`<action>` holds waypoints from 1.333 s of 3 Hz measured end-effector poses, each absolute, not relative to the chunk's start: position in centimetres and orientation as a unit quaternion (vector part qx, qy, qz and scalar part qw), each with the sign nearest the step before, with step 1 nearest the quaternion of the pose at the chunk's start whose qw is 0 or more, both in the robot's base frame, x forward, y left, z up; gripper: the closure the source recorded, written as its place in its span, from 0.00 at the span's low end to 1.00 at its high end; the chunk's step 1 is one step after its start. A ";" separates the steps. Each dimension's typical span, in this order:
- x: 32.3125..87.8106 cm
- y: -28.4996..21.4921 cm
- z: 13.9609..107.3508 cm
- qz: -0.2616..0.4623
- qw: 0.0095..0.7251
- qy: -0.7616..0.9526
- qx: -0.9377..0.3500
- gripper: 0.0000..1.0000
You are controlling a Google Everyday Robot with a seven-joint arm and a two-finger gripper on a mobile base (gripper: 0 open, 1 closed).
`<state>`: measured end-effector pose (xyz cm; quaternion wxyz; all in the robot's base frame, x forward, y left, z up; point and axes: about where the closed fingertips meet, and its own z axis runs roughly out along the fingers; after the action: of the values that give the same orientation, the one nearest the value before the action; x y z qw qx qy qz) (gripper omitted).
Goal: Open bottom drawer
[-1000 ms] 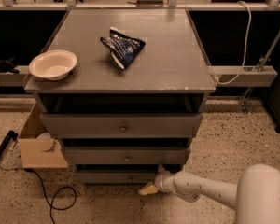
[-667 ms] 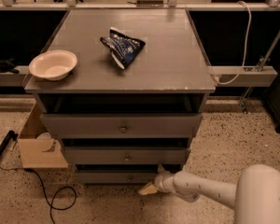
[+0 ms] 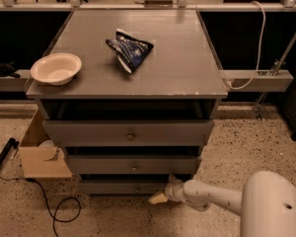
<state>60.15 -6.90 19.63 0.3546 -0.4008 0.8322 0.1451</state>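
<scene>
1. The white arm (image 3: 212, 197) reaches in from the lower right, low above the speckled floor (image 3: 113, 221).
2. The gripper (image 3: 158, 197) sits just below the right part of the bottom drawer (image 3: 118, 187). It is open.
3. The bottom drawer is the lowest front of the grey cabinet (image 3: 207, 83), directly under the middle drawer (image 3: 98, 164).
4. On the cabinet top, a white bowl (image 3: 56, 68) sits at the left edge and a dark blue bag (image 3: 130, 53) lies near the centre.

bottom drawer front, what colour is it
Flat grey, seen in the camera view. The tool is low at the right end of the bottom drawer.
</scene>
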 end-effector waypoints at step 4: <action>61.0 -5.8 15.3 0.103 0.312 0.844 -0.423 0.19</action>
<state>61.05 -5.84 15.28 0.3122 -0.4229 0.8444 0.1028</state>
